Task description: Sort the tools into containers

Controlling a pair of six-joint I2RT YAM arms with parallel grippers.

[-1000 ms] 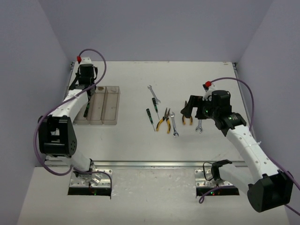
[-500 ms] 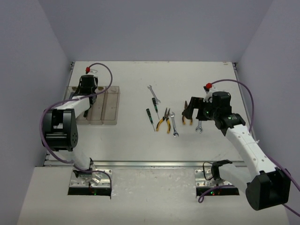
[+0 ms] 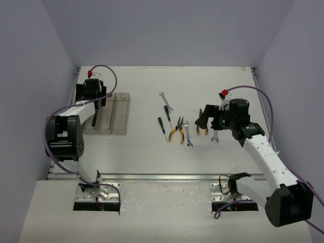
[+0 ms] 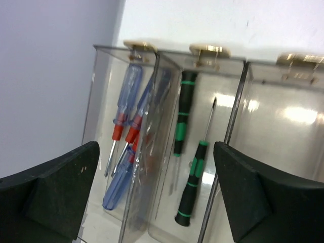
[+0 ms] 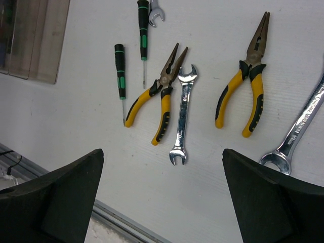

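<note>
"How do your pincers stand?"

"Both are wide. My right gripper (image 5: pixel 162 154) hangs over the loose tools on the table (image 3: pixel 142 152), its fingers (image 5: pixel 55 202) far apart with nothing between them. My left gripper (image 4: pixel 154 152) is farther off to the left, over the containers (image 3: pixel 109 115). It is spread just as wide and grips nothing."

"What lies under the right one?"

"Closest to me is a small silver wrench (image 5: pixel 181 114). It lies between two yellow-handled tools, the left pliers (image 5: pixel 157 101) just beside it and the right pliers (image 5: pixel 248 86) a little apart. Both have their noses pointing away from me. A larger wrench (image 5: pixel 298 129) runs off the right edge of my wrist view. Left of the pliers lies a green-and-black screwdriver (image 5: pixel 120 71), tip toward me. Beyond it is a second screwdriver (image 5: pixel 143 25) of the same colours, and near its handle I can see the open end of a far wrench (image 5: pixel 156 12)."

"And under the left one?"

"Sorted tools, seen through clear plastic. The compartment nearest the wall holds blue screwdrivers (image 4: pixel 124 109) with red collars. They overlap, so I cannot count them. The next compartment to the right holds two green-and-black ones, the nearer driver (image 4: pixel 191 187) and the farther driver (image 4: pixel 182 116), lying lengthwise."
</note>
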